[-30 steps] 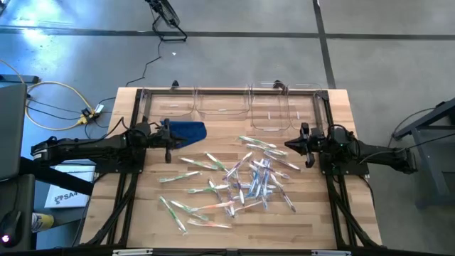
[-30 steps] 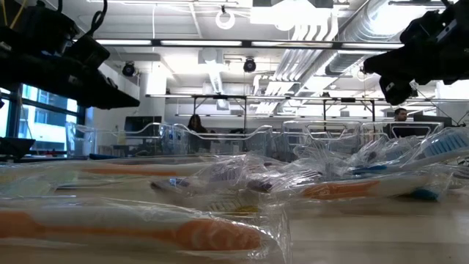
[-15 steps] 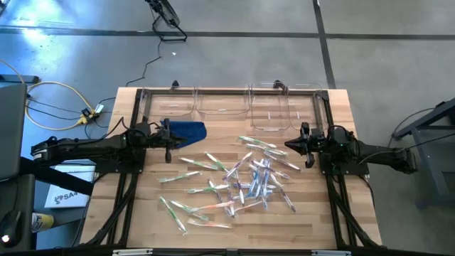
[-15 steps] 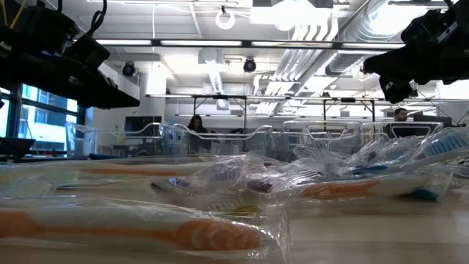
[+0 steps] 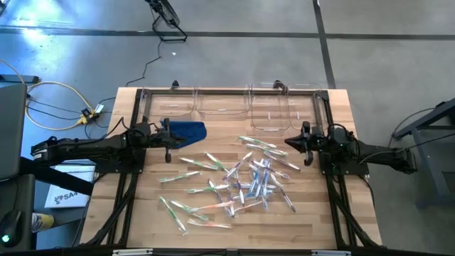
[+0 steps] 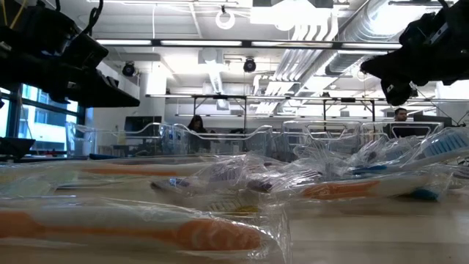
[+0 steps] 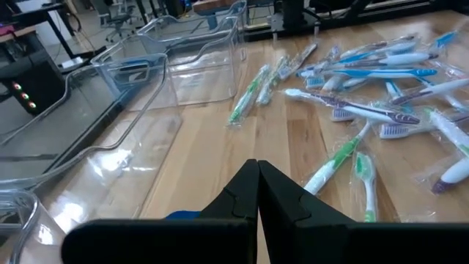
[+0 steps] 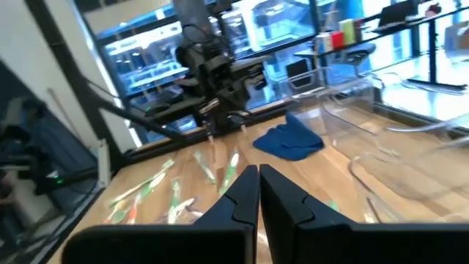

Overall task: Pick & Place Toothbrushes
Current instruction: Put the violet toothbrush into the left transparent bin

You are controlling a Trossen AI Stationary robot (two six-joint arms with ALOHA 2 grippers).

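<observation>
lying scattered across the middle of the wooden tabletop (image 5: 334, 107), the toothbrushes (image 5: 242, 181) form a loose heap, thickest toward the right of centre, with a few green-handled ones strewn off toward the near left edge. several overlap and glint like clear wrapping; in the low view the nearest wrapped ones (image 6: 168, 231) show orange handles. none is held by either arm.

behind the heap, along the far edge of the tabletop, stands a row of clear plastic bins (image 5: 270, 114); no toothbrush can be made out inside them. a blue cloth (image 5: 186, 130) lies on the tabletop just in front of the left-hand bins.

the left gripper (image 5: 168, 146) hangs above the tabletop beside the blue cloth, at the left of the heap and apart from it; its fingers (image 7: 242, 194) are pressed together, holding nothing. the right gripper (image 5: 302, 144) hangs at the right edge of the heap, just beside the outermost toothbrushes, its fingers (image 8: 245, 192) likewise pressed together and empty.

a person (image 6: 196, 123) sits in the room beyond the table.
</observation>
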